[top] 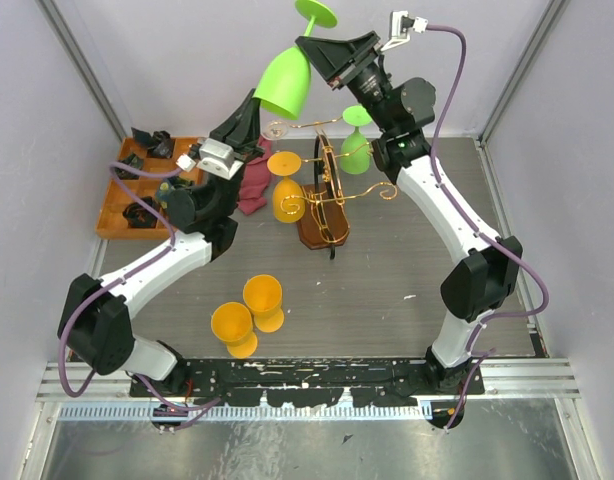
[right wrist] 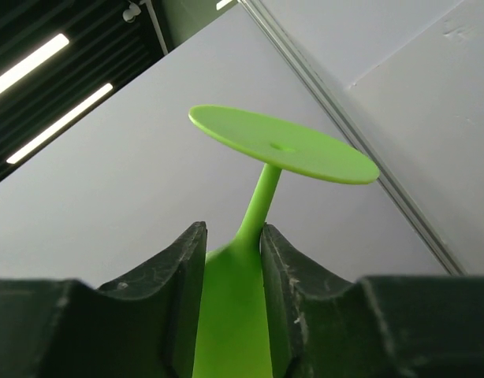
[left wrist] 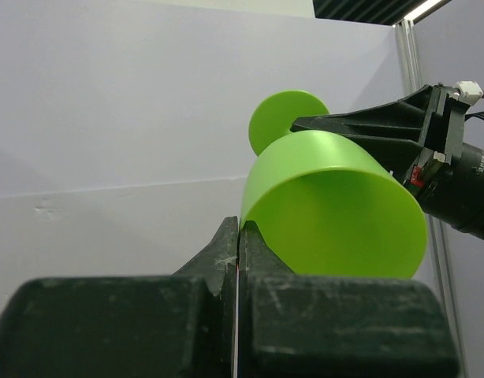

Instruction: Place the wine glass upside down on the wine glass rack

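Observation:
A lime-green wine glass (top: 285,80) hangs high in the air, foot up and tilted, bowl opening down-left. My right gripper (top: 312,50) is closing on it where bowl meets stem; the right wrist view shows the stem (right wrist: 258,201) between my jaws (right wrist: 234,236). My left gripper (top: 252,112) is shut at the bowl's rim, and the left wrist view shows the rim (left wrist: 336,205) running into my closed tips (left wrist: 240,224). The gold wire rack (top: 332,165) on its brown wooden base (top: 322,228) stands below, carrying an inverted green glass (top: 355,150) and an orange one (top: 287,195).
Two orange glasses (top: 262,297) (top: 232,325) stand on the table in front of the rack. A maroon cloth (top: 255,185) lies left of the rack. A wooden tray (top: 117,215) with dark items sits at the far left. White walls close in the sides.

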Robot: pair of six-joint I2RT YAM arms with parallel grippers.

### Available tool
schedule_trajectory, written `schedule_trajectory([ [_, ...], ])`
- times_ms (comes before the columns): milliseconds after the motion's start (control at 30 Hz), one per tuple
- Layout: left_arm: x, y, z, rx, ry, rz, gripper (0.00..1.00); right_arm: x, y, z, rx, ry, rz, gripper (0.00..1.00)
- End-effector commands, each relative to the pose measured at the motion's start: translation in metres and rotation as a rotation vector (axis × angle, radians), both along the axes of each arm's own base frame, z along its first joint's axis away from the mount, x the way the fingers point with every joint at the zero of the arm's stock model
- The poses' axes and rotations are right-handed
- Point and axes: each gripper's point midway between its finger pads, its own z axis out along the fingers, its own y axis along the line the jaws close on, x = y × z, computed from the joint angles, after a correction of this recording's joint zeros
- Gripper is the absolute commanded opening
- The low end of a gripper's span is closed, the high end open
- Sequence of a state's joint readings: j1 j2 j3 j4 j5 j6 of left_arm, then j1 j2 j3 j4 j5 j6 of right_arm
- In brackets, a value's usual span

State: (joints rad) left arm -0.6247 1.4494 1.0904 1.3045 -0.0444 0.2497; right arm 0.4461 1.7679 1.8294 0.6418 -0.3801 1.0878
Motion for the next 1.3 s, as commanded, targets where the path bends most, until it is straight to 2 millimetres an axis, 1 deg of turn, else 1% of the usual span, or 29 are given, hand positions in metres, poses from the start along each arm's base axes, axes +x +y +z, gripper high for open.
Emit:
schedule_trajectory([
  [0,-0.006,0.005,0.007,-0.043,-0.031,0.003,0.0,-0.019,-0.008,0.029,0.03,-0.095,0.013,0.34],
  [133,-0.005,-0.005,0.002,-0.02,-0.019,-0.017,0.0,-0.016,-0.008,0.028,0.027,-0.093,0.009,0.23],
  [267,-0.007,-0.018,-0.006,-0.008,0.001,-0.052,0.04,-0.014,-0.008,0.027,0.009,-0.122,-0.005,0.16],
  [400,-0.007,-0.021,-0.011,-0.009,0.019,-0.069,0.16,-0.013,-0.012,0.027,-0.013,-0.152,-0.034,0.1],
  [467,-0.007,-0.022,-0.013,-0.006,0.024,-0.073,0.24,-0.011,-0.015,0.025,-0.026,-0.163,-0.05,0.07],
  [533,-0.007,-0.022,-0.016,-0.001,0.032,-0.07,0.29,-0.009,-0.02,0.024,-0.036,-0.171,-0.069,0.02],
  [567,-0.007,-0.021,-0.017,0.001,0.035,-0.065,0.32,-0.007,-0.022,0.022,-0.041,-0.174,-0.081,0.01],
  [733,-0.007,-0.018,-0.028,0.023,0.067,-0.051,0.39,0.002,-0.04,0.019,-0.066,-0.193,-0.151,0.01],
  [800,-0.007,-0.017,-0.032,0.032,0.079,-0.046,0.47,0.005,-0.047,0.019,-0.075,-0.201,-0.178,0.01],
  [833,-0.007,-0.017,-0.036,0.043,0.089,-0.045,0.51,0.007,-0.052,0.018,-0.084,-0.205,-0.194,0.01],
  [900,-0.008,-0.018,-0.046,0.072,0.113,-0.044,0.54,0.013,-0.064,0.017,-0.104,-0.209,-0.236,0.01],
  [1000,-0.008,-0.026,-0.07,0.171,0.18,-0.059,0.57,0.022,-0.086,0.013,-0.131,-0.209,-0.31,0.01],
  [1067,-0.01,-0.03,-0.085,0.231,0.228,-0.078,0.56,0.029,-0.103,0.007,-0.145,-0.2,-0.365,0.01],
  [1100,-0.009,-0.031,-0.094,0.254,0.265,-0.084,0.56,0.033,-0.112,0.002,-0.157,-0.193,-0.393,0.01],
  [1167,-0.004,-0.028,-0.102,0.25,0.335,-0.075,0.58,0.043,-0.136,-0.012,-0.199,-0.172,-0.468,0.01],
  [1267,0.012,-0.018,-0.115,0.203,0.481,-0.023,0.62,0.05,-0.172,-0.028,-0.252,-0.136,-0.576,0.01],
])
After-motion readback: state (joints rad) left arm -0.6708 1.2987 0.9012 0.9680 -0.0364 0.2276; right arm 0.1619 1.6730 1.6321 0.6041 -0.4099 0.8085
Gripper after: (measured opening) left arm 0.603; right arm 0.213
